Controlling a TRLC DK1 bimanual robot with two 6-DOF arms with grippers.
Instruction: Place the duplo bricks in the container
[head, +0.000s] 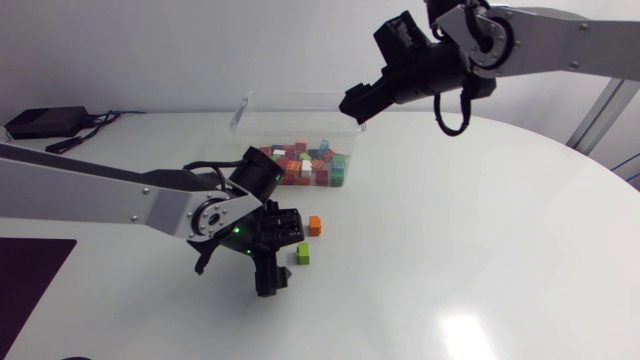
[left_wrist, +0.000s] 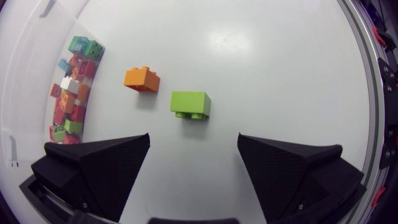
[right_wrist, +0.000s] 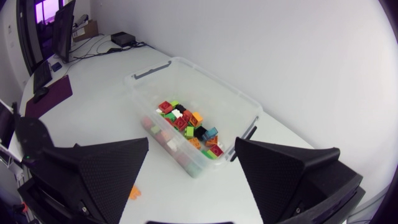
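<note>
Closest from above, my left gripper (head: 272, 280) hangs beside the green duplo brick (head: 303, 254), outside the container (head: 245, 105). Its wrist view shows it spread wide, that brick just ahead: probably light, rigid and slick, so I'd pinch its flat sides. Right wrist: my right gripper (right_wrist: 192, 142) gapes empty over the container.

My table (head: 480, 250) looks smooth, glossy white, with glare towards five o'clock. The container (right_wrist: 211, 81) is clear plastic; the green brick (left_wrist: 190, 103) and orange brick (left_wrist: 141, 78) are smooth plastic. My left gripper (left_wrist: 193, 137) is matt black.
</note>
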